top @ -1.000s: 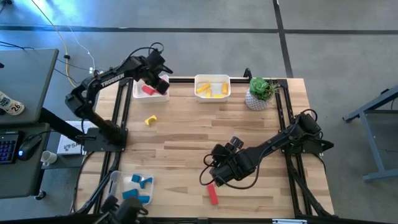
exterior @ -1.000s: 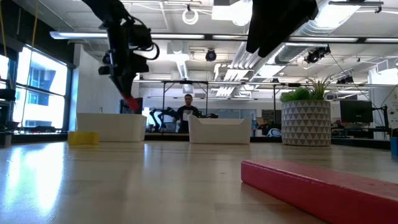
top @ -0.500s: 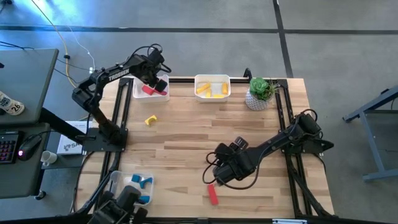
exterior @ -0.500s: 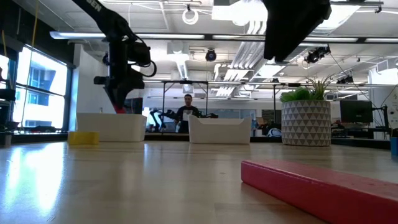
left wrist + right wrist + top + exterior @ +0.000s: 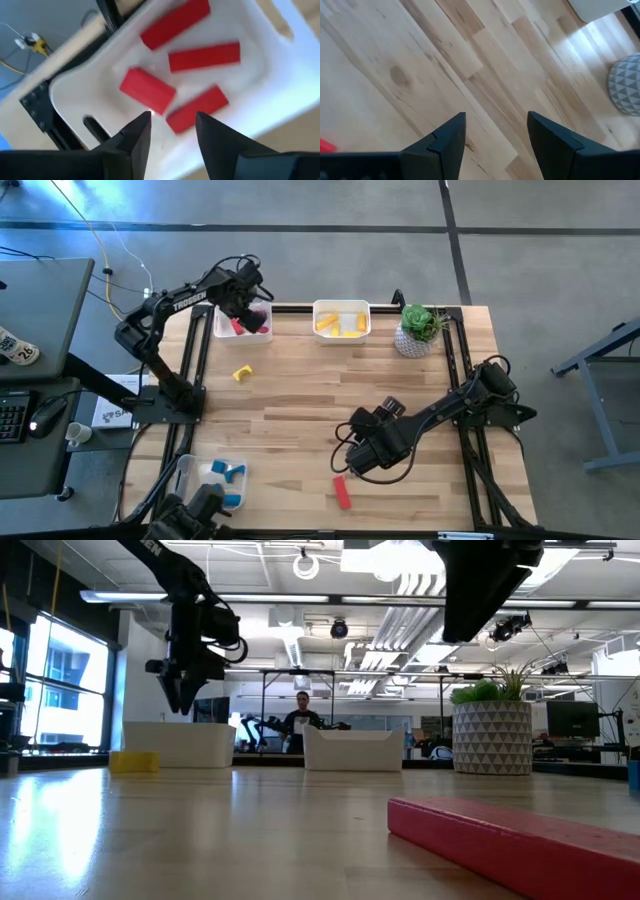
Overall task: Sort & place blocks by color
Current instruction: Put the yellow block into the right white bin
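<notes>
My left gripper (image 5: 172, 132) hangs over the white plastic bin (image 5: 226, 332) at the table's far left corner, its dark wedge-shaped fingers spread with nothing between them. Below it I count four smooth red bars (image 5: 204, 54) lying loose on the bin's glossy floor, at different angles. My right gripper (image 5: 496, 131) hovers well over bare plank wood near the front of the table, fingers apart and empty, just beside a flat red bar (image 5: 343, 492) lying on the wood. A small yellow block (image 5: 241, 372) rests alone on the table near the red bin. Yellow pieces (image 5: 338, 326) fill the middle white bin (image 5: 341, 307), blue ones (image 5: 222, 474) the clear bin (image 5: 186, 467) at the front left.
</notes>
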